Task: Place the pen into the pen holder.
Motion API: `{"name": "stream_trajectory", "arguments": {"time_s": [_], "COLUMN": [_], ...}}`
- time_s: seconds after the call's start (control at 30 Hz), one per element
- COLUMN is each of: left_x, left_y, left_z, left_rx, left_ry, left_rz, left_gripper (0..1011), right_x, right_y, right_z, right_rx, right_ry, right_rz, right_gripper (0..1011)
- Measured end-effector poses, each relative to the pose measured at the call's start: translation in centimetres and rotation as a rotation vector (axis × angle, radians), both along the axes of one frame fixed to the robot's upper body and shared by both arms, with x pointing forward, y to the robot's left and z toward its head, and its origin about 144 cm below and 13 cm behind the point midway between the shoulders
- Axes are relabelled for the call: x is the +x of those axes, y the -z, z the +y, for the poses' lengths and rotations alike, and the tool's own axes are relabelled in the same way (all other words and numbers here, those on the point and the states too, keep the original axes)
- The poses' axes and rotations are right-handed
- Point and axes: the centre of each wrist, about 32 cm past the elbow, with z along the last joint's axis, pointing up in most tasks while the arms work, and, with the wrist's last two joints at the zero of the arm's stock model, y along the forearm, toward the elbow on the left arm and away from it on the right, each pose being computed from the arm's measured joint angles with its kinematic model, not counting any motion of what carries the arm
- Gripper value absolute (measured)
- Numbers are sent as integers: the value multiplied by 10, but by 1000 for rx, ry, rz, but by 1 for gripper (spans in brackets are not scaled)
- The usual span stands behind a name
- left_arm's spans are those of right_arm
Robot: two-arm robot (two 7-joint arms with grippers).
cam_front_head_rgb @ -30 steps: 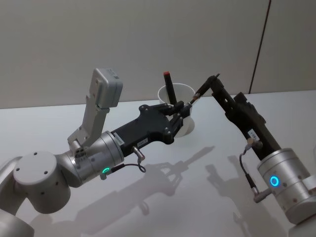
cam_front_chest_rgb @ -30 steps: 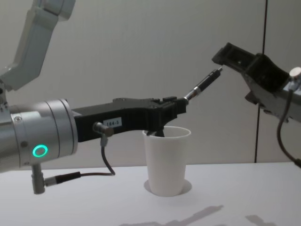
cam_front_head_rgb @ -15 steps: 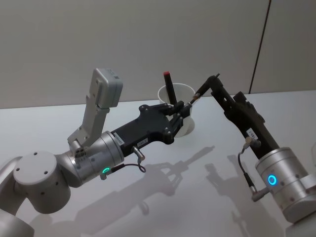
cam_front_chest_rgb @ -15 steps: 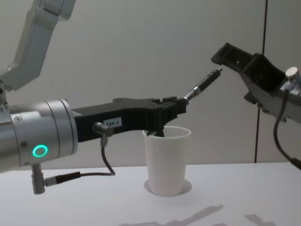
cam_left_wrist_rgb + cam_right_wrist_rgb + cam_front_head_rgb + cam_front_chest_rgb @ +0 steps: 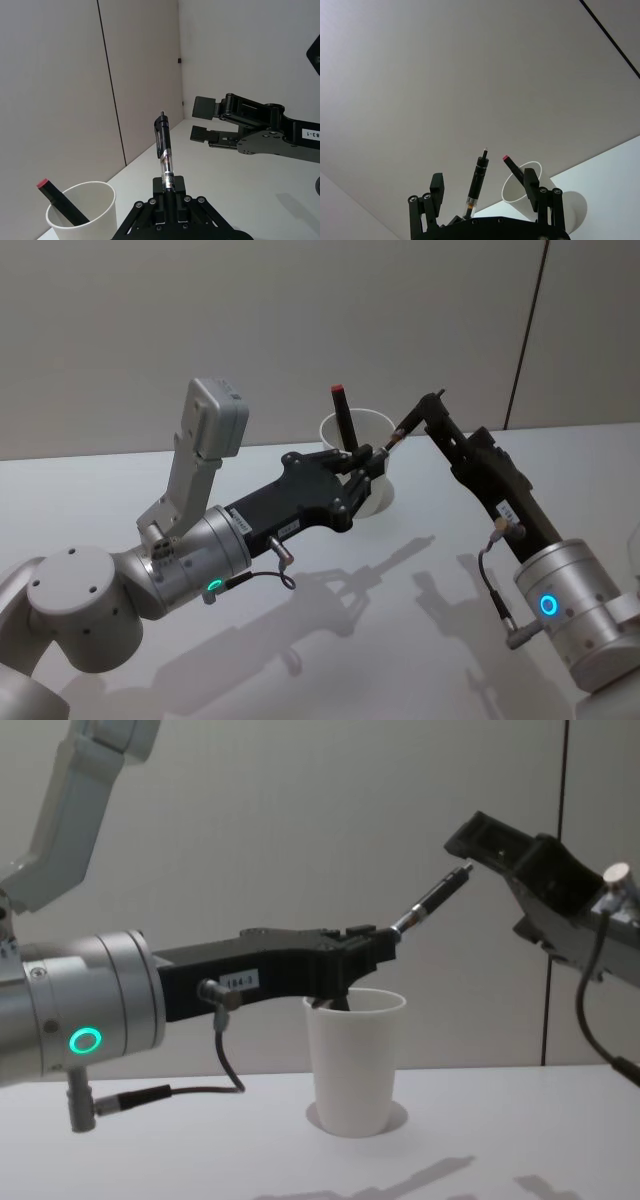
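Your right gripper [image 5: 202, 121], fingers spread, holds still, while your left gripper [image 5: 385, 942] pinches the pen [image 5: 432, 900] slanting up, pen holder [image 5: 355, 1060] just below.

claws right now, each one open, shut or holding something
left claw: shut on the pen
right claw: open, holding nothing

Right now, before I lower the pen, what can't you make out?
- Black clear-barrelled pen, lower end: buried in the left gripper, left wrist view.
- White paper cup, floor; red-capped black marker, foot: behind the cup's wall, same view.
- Whether the open right gripper reaches the pen's top: they overlap, head view.
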Motion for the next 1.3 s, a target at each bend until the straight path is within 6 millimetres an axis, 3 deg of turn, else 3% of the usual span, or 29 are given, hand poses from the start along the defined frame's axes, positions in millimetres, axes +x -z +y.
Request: {"name": "stream_trajectory", "arguments": {"time_s": [1.3], "left_x": [0], "left_y": [0], "left_z": [0], "left_rx": [0], "left_ry": [0], "left_rz": [0], "left_gripper": [129], "right_x": [17], "right_y": [-8], "right_z": [3], "right_rx": [134], "right_ry": [-11], "right_rz": [31], "right_gripper": [1001]}}
